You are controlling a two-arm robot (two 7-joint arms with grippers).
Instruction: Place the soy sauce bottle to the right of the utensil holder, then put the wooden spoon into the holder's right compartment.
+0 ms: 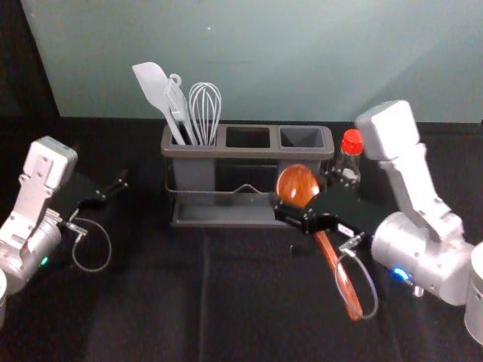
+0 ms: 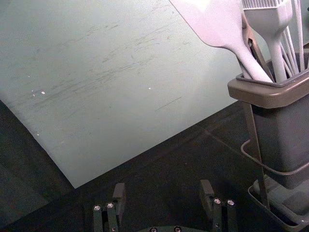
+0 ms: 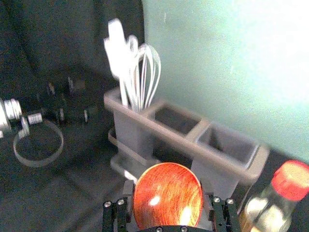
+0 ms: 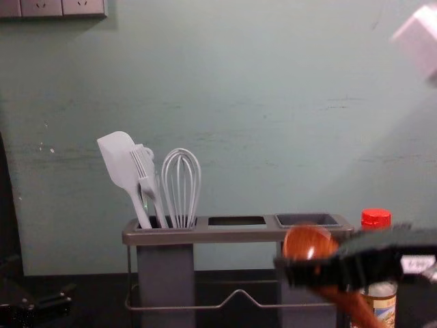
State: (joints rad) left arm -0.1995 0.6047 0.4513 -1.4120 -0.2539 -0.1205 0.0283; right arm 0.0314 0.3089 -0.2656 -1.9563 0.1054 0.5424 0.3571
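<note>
I have my left arm (image 1: 34,196) parked at the left edge of the head view, its left claw (image 1: 115,187) aimed inward, fingers (image 2: 119,195) spread wide. My right arm (image 1: 419,188) bends in from the right edge, a blue light (image 1: 400,273) glowing at the wrist. I've got the right claw (image 1: 302,191) just right of centre, fingers (image 3: 207,197) closed in a grip.

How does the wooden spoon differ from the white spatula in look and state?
The wooden spoon is reddish brown; the spatula is whitish. The spoon has a round bowl, the spatula a flat blade. The right gripper holds the spoon in front of the holder, while the spatula stands in its left compartment. Both are tilted, head up.
</note>
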